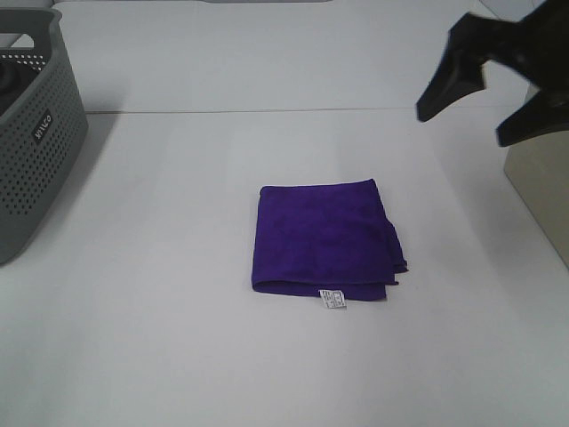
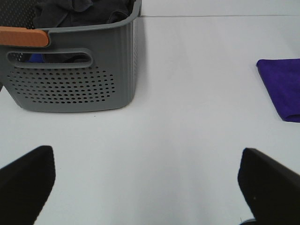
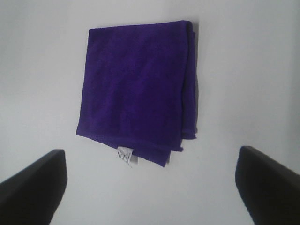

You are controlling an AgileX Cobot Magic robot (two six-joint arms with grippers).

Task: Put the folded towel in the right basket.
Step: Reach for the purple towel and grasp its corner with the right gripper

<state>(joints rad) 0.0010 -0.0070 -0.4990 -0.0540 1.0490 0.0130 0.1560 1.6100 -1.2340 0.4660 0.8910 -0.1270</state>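
A grey perforated plastic basket holding dark cloth stands at the left edge of the white worktop. A folded purple towel with a small white label lies flat mid-worktop. A beige container shows partly at the right edge. The left tool is spread wide and empty, facing the grey basket. The right tool hangs wide open above the worktop, right of the towel, touching nothing.

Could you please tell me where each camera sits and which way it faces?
Exterior high: mounted high, looks down on table, towel central; right gripper at upper right.
Left wrist: on left arm, faces grey basket; left gripper shows, open.
Right wrist: on right arm, looks down on towel; right gripper shows, open.
Shared: all three show the towel.
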